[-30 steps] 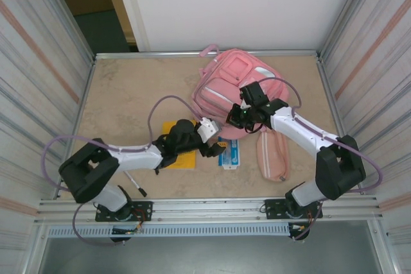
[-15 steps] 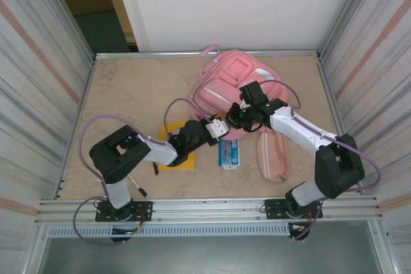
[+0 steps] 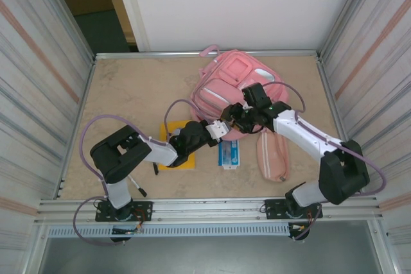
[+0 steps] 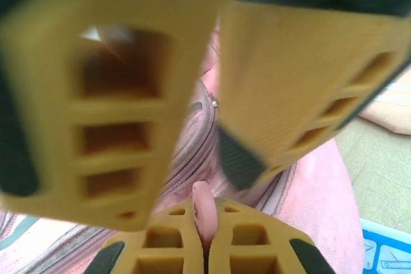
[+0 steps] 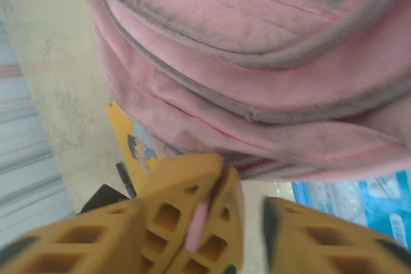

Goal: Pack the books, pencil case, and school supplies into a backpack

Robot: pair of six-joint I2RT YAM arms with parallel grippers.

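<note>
The pink backpack (image 3: 234, 88) lies at the back middle of the table. My left gripper (image 3: 222, 128) is at its near edge, shut on a small pink zip pull (image 4: 204, 210) of the backpack (image 4: 314, 184). My right gripper (image 3: 232, 115) is right beside it, open, its two fingers either side of the left gripper's fingers (image 5: 173, 210), which pinch the zip pull (image 5: 196, 229). The yellow book (image 3: 174, 157) lies partly under the left arm. The blue-and-white packet (image 3: 228, 153) and the pale-pink pencil case (image 3: 272, 155) lie in front of the backpack. A black pen and a white pen with a black end lie near the left arm's base.
Corrugated metal walls (image 3: 38, 94) close in both sides, and a white wall stands behind. A metal rail (image 3: 212, 208) runs along the near edge. Bare tabletop (image 3: 128, 94) lies to the left of the backpack.
My left gripper reached to the backpack's near edge and shut on the zip pull. My right gripper, shut before, has opened there.
</note>
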